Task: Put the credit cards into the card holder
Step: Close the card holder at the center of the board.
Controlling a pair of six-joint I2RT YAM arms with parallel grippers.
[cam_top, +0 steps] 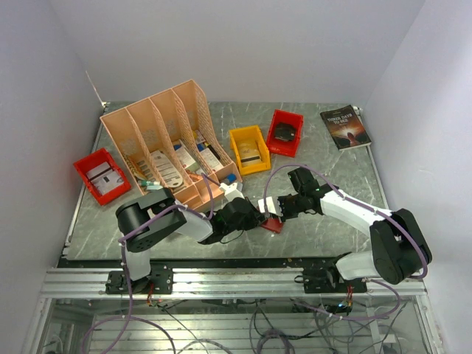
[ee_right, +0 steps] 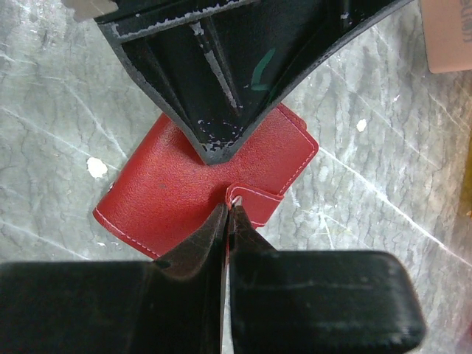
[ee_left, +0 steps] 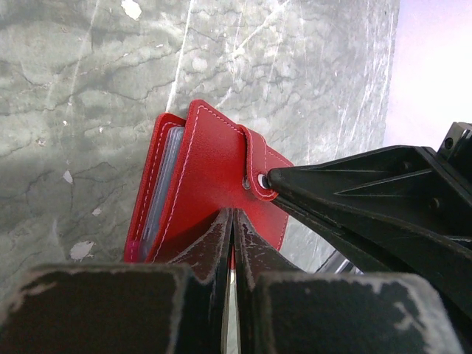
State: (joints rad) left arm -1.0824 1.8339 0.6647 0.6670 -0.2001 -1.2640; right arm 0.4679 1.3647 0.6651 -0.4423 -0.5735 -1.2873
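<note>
While the left gripper (ee_left: pixel 232 215) presses on the card holder (ee_left: pixel 210 166), the right gripper (ee_right: pixel 227 210), tips pressed together, may skid off the small snap (ee_left: pixel 262 181) just ahead

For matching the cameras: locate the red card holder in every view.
Top external: card holder low centre, near the table's front edge.
Left wrist: centre, its snap tab on the right.
Right wrist: centre-left, partly covered.
Shared landmark: the grey marbled table beneath it.

The card holder (ee_left: pixel 210 177) is red with white stitching on a grey, white-veined marble-pattern table (ee_left: pixel 88 88).
</note>
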